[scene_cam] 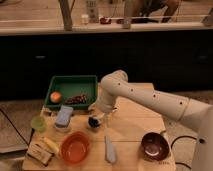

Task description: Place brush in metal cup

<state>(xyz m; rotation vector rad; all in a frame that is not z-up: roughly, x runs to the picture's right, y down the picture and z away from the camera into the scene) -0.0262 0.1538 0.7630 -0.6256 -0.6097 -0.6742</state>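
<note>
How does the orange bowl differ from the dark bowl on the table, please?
The orange bowl is bright and sits left in view; the dark bowl is brownish and sits right. The orange bowl lies nearer the gripper, which is just above the metal cup mid-table. Both are round, upright and similar in width.
</note>
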